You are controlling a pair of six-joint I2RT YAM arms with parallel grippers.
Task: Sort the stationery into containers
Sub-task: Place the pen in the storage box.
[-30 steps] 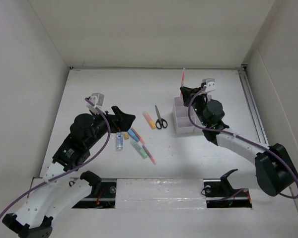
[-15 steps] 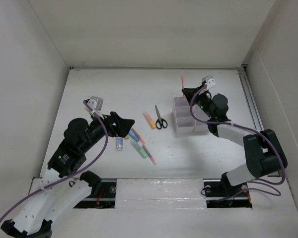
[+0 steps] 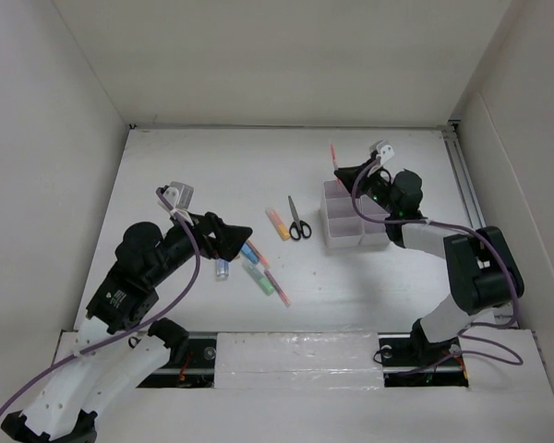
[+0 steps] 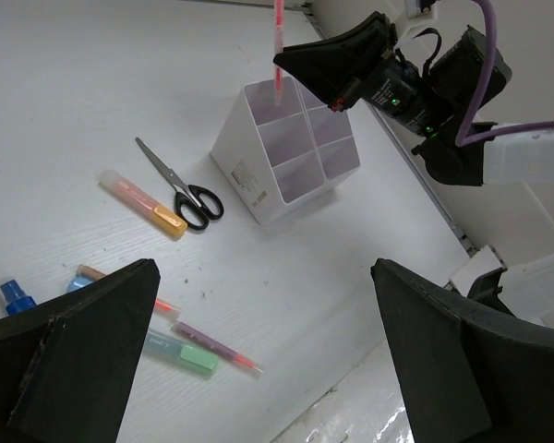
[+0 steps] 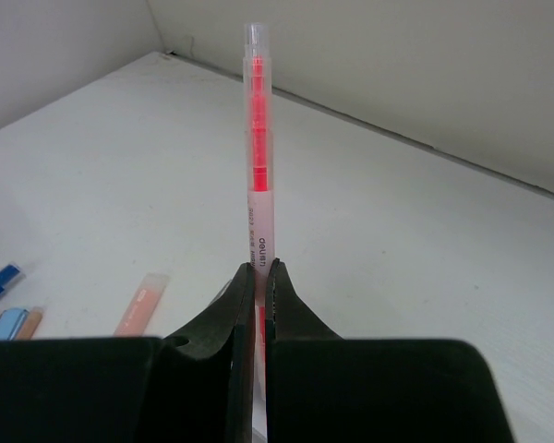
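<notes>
R gripper [image 3: 343,171] is clamped narrow on a thin pink pen [image 3: 333,152]. In the wrist view the finger pads [image 5: 243,295] pinch the barrel [image 5: 257,166] from both sides. Pen looks: slim translucent barrel, neon pink-red core, clear squared end on top, pale band w/ small dark print just above the grip. It stands upright.

Landmark is the white thin-walled plastic compartment boxes [image 3: 346,242], set side by side and touching. The pen hangs over their far-left corner. From the L wrist cam its lower tip [image 4: 278,88] sits at the mouth of that corner compartment; can't tell if it's inside yet.

Rest of the stationery lies on the white table [image 3: 194,166], all left of the boxes in the top view:
- small black-handled scissors [image 3: 298,221], closest, blades pointing away from the arms
- short orange marker [image 3: 277,223], just beyond the scissors
- blue marker [image 3: 250,251], green marker [image 3: 258,277] and a 2nd thin pink pen [image 3: 275,286], farther left and nearer the arm bases, bunched together
- small clear bottle w/ blue cap [image 3: 222,268], farthest from the boxes

L gripper [image 3: 233,236] has its fingers spread wide, nothing in them. It hovers above the blue marker and bottle, well apart from the boxes.
</notes>
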